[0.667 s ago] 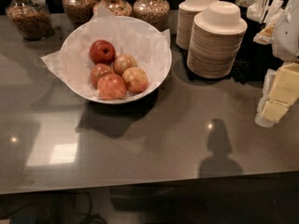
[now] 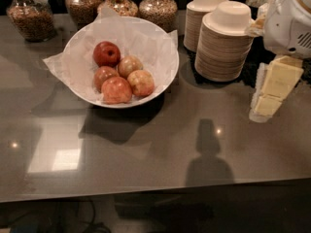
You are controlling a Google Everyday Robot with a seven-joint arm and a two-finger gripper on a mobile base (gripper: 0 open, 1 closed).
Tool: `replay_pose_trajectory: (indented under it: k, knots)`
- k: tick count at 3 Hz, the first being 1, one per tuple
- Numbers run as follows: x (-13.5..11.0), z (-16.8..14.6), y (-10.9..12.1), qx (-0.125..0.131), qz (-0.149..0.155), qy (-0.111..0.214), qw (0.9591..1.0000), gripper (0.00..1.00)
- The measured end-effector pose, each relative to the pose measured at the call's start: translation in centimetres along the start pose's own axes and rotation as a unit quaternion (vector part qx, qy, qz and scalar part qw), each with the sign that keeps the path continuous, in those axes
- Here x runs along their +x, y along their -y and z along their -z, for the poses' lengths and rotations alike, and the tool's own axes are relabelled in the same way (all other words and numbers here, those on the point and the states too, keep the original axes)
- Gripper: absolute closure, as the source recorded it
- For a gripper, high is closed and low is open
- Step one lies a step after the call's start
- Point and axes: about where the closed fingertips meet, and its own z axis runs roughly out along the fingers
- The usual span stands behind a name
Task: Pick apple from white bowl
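The white bowl [image 2: 163, 42], wide, shallow and lined with crinkled white paper, stands at the back left of the grey table. Several apples lie in it. The pale yellow-orange apple [image 2: 141, 83] with a pinkish blush lies at the front right of the pile. A dark red apple [image 2: 107, 53] lies behind it, and redder mottled apples [image 2: 116, 90] lie to its left. My gripper [image 2: 270, 93], cream-coloured, hangs at the right edge of the view, above the table. It is far to the right of the bowl and touches nothing.
Two stacks of small cream disposable bowls [image 2: 223, 42] stand between the white bowl and the gripper. Glass jars of nuts and grains [image 2: 158, 6] line the back edge. The table's front edge [image 2: 146, 188] runs across the bottom.
The gripper has shifted slightly left and up. The bowl and the apples have not moved.
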Motion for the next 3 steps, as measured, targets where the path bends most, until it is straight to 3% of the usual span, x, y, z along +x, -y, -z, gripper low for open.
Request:
replay_pose_trajectory:
  k: [1,2,3]
  knots:
    - [-3.6,-0.1,1.0,0.004,0.046,0.014,0.9988,0.00]
    - [-4.0,-0.2,1.3,0.011,0.049,0.016,0.9986,0.00]
    - [-7.1,-0.1,2.5,0.028,0.073,0.055,0.9955,0.00]
